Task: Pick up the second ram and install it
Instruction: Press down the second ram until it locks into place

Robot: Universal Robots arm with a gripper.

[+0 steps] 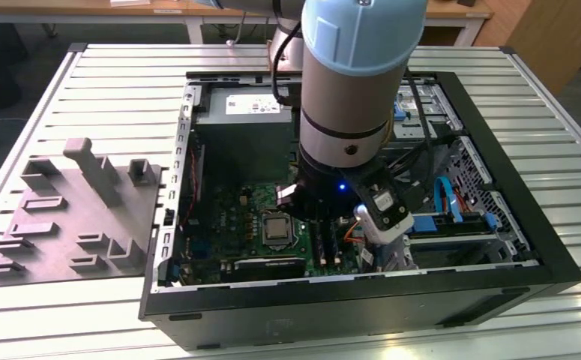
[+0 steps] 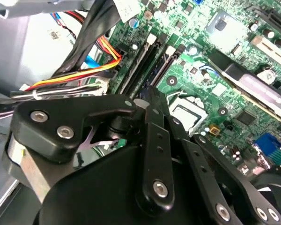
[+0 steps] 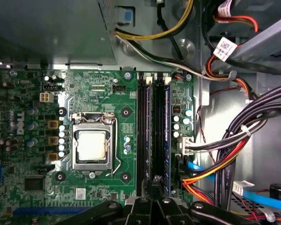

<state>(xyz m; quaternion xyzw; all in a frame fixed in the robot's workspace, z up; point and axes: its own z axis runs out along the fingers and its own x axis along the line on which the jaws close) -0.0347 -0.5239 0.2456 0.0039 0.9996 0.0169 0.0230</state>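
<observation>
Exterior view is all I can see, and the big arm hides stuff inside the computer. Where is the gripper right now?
Observer: In the first wrist view the gripper is right over one end of the long black memory slots.
Operator: Is a memory stick in there?
Observer: A bluish stick seems to stand in the slot nearest the orange and yellow wires. I can't tell about the other slots.
Operator: What's next to the slots?
Observer: A small white plug sits right beside them, just above those wires.
</observation>
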